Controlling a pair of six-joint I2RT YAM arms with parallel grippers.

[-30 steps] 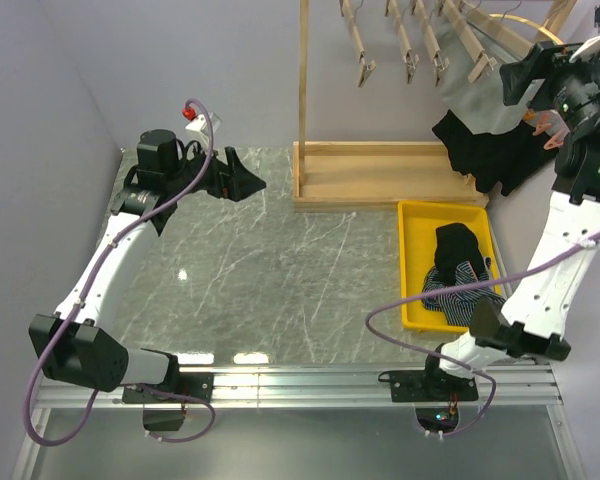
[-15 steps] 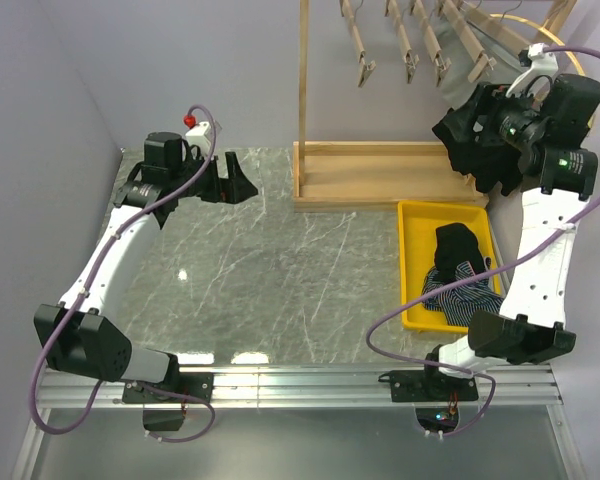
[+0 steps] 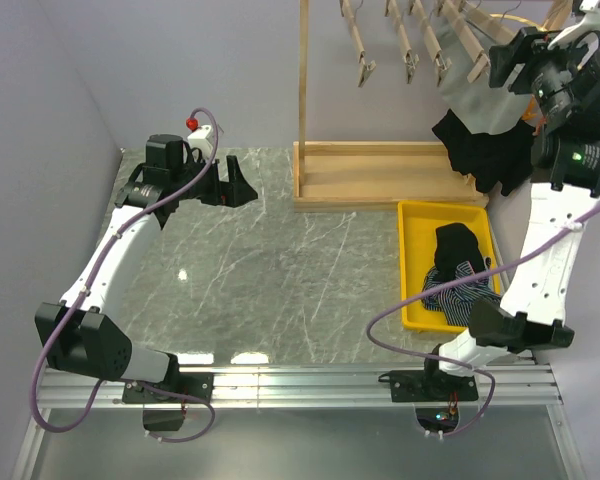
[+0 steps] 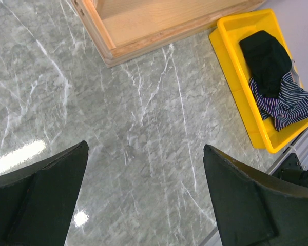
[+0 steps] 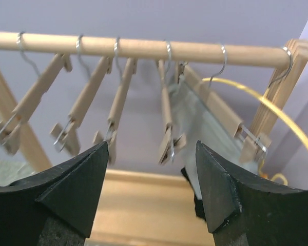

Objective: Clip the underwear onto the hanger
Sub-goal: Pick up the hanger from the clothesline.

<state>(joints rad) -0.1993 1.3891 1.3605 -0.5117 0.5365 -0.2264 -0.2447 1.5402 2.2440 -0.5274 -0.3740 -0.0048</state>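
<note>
The right gripper [image 5: 152, 154], wide and empty, faces the clip hangers [image 5: 167, 128] on the rail. The underwear [image 3: 460, 285] lies well below in the yellow bin [image 3: 408, 265]. The left gripper [image 4: 145, 164] gapes wide above the table [image 4: 143, 102].

You have a grey marble table [image 3: 280, 270] with a wooden rack base [image 3: 370, 175] at its far side and an upright post [image 3: 304, 70] rising from it. A yellow tray [image 3: 408, 270] sits just in front of the base, towards the right edge.
</note>
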